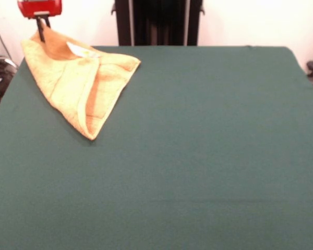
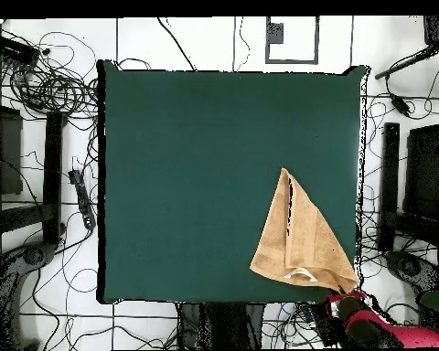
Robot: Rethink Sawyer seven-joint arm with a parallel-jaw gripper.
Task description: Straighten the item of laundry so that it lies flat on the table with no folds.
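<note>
The orange-tan towel [image 1: 78, 86] lies folded into a rough triangle at the table's far left corner in the front view, with its white label loop [image 1: 81, 50] near the top. One corner is raised off the green table [image 1: 208, 156]. My gripper [image 1: 42, 34] is shut on that raised corner, right at the table's edge. In the overhead view the towel [image 2: 296, 233] lies at the table's [image 2: 187, 164] lower right, its tip pointing up. The label [image 2: 301, 273] shows near its lower edge, and the gripper [image 2: 344, 297] is at its lower right corner.
The robot's black pedestal [image 1: 159, 21] stands behind the table's far edge. Cables and stands [image 2: 49, 137] lie on the floor around the table. The towel's held corner reaches the table's edge.
</note>
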